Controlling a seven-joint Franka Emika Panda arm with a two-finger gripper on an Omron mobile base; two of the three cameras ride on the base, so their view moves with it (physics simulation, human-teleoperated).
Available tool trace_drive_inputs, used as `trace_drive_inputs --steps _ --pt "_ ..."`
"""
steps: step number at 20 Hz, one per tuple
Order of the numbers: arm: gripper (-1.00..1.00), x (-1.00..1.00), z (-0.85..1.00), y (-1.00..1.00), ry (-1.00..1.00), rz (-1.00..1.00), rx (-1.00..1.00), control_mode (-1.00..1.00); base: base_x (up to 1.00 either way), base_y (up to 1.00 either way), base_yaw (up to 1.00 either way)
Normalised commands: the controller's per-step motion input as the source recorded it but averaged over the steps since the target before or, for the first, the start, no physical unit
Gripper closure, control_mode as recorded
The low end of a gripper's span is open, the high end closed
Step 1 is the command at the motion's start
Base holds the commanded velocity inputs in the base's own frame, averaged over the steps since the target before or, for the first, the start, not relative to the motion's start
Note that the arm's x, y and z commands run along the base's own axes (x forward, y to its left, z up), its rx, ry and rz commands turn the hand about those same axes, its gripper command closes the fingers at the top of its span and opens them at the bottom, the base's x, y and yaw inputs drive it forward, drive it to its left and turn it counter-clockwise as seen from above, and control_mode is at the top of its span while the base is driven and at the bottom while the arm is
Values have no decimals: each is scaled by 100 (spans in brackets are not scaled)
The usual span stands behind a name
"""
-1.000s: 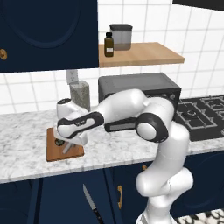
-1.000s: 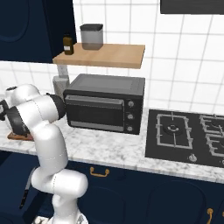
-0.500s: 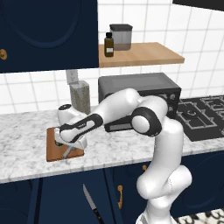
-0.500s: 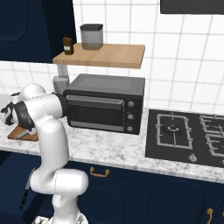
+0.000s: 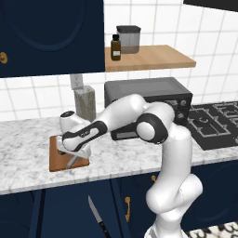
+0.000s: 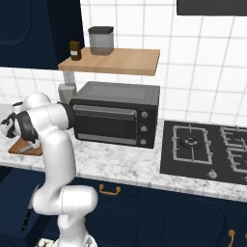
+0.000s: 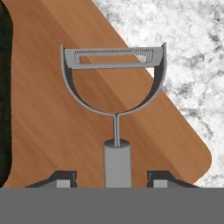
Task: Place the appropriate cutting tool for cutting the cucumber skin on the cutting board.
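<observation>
The grey peeler [image 7: 114, 83] lies on the reddish-brown cutting board [image 7: 52, 131], forked head pointing away from the hand. In the hand view its handle sits between my gripper's [image 7: 114, 177] two fingertips with a gap on each side, so the gripper is open. In the left base view the gripper [image 5: 69, 152] hangs low over the board [image 5: 56, 163], with the peeler [image 5: 73, 161] slanting down onto it. A dark rounded shape [image 7: 4, 96] at the board's edge looks like the cucumber. The right base view shows the board [image 6: 23, 147] behind the arm.
A black-handled knife [image 5: 96, 216] shows down in front of the blue cabinets, also seen in the right base view [image 6: 28, 214]. A grey canister [image 5: 85, 102] and a black toaster oven [image 5: 148, 100] stand behind the board. The stove [image 6: 207, 149] is to the right.
The hand has come down lower over the cutting board. The base and the other things have stayed put.
</observation>
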Motion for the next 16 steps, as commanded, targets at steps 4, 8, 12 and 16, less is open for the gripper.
trace_drive_inputs --steps 4,8,12,16 --pt "-100 -29 31 0 0 1 0 -100 0 0 0" --pt "-100 -45 59 0 -2 1 0 -100 0 0 0" --pt "-100 -46 69 0 -4 0 0 -100 0 0 0" --pt "-100 -48 69 -11 -7 0 0 -100 0 0 0"
